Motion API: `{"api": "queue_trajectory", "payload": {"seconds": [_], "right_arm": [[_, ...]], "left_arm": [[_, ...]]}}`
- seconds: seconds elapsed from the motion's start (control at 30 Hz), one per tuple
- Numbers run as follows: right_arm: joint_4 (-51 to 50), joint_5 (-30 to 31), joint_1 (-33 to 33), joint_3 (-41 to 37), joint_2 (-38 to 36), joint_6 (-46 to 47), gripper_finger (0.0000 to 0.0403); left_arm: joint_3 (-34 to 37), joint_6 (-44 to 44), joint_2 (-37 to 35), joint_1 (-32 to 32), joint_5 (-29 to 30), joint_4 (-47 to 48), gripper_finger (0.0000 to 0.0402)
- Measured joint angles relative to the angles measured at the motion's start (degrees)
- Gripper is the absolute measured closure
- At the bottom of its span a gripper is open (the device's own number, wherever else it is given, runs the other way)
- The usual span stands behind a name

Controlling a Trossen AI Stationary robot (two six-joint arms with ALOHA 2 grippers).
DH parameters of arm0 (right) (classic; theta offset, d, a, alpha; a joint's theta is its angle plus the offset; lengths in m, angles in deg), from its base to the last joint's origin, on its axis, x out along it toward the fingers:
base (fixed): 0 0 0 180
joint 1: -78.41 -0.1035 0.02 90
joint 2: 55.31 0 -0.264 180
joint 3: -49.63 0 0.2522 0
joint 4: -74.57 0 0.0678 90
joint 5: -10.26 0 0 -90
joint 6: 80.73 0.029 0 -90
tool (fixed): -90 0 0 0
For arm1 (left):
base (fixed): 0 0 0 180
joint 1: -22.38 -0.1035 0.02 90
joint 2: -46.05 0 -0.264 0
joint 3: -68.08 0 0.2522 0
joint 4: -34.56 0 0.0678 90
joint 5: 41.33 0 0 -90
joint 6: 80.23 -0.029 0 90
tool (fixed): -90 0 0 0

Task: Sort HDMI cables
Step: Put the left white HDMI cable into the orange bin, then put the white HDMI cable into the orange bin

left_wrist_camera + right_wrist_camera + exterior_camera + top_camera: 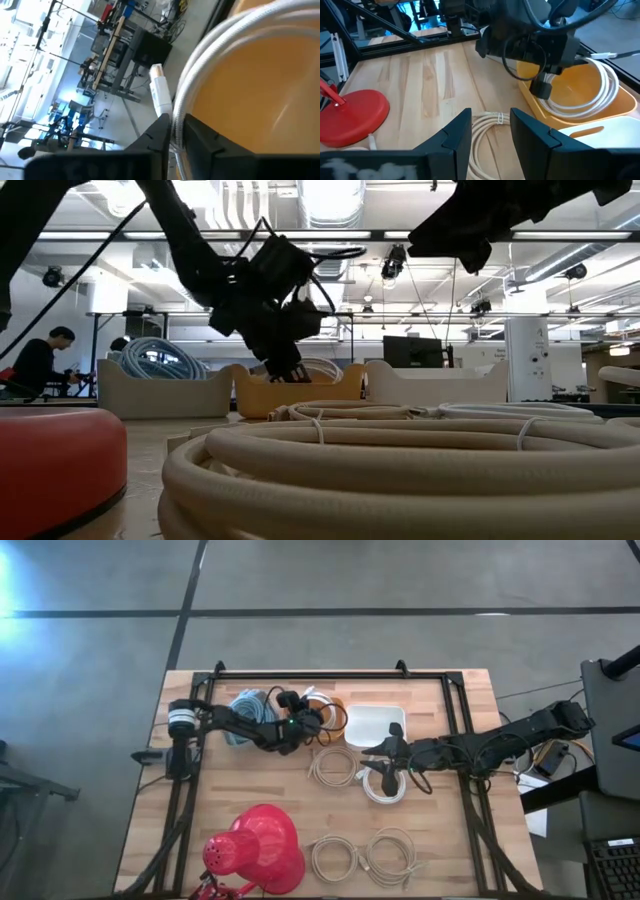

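My left gripper [175,137] is shut on a white HDMI cable coil [587,97] at the orange bin [333,705], and it also shows in the right wrist view [543,89]. My right gripper [490,132] is open and hangs over the table middle [384,768], touching nothing. A beige coil [487,127] lies flat on the wood just ahead of it. A white coil [386,790] lies under it. Two beige coils [335,860] [390,855] lie near the front edge. Light blue coils [250,705] fill the left bin. My left gripper pinches a strand of the white coil [176,117] between its two fingers, at the coil's far left side. The fingers reach in nearly level over the orange bin. The rest of the coil lies in the bin [600,80]; one plug [159,92] sticks out past the fingers.
A white bin [375,725] stands right of the orange one. A red cone lamp [255,850] stands at the front left. A black frame [330,673] runs along the table's far edge and sides. People sit in the room beyond [40,360].
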Motion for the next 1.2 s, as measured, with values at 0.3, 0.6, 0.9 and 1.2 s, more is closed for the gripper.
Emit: {"api": "queue_trajectory", "payload": {"seconds": [0.3, 0.6, 0.9, 1.2], "right_arm": [[-1.6, 0.0, 0.0, -0.2, 0.0, 0.0, 0.0275], [-16.2, -2.9, 0.0, -0.6, 0.0, 12.6, 0.0275], [-18.0, -9.2, -1.3, -3.9, 0.0, 21.2, 0.0275], [-17.8, -10.5, -1.6, -6.2, 0.1, 25.1, 0.0275]], "left_arm": [[-3.6, 1.0, -4.4, 0.7, 0.1, 8.3, 0.0259], [-7.8, 17.7, -12.3, 1.0, -13.8, 28.2, 0.0223], [-7.5, 19.2, -16.9, 1.9, -12.6, 31.3, 0.0225], [-7.5, 20.1, -19.5, 6.1, -18.4, 31.2, 0.0225]]}}
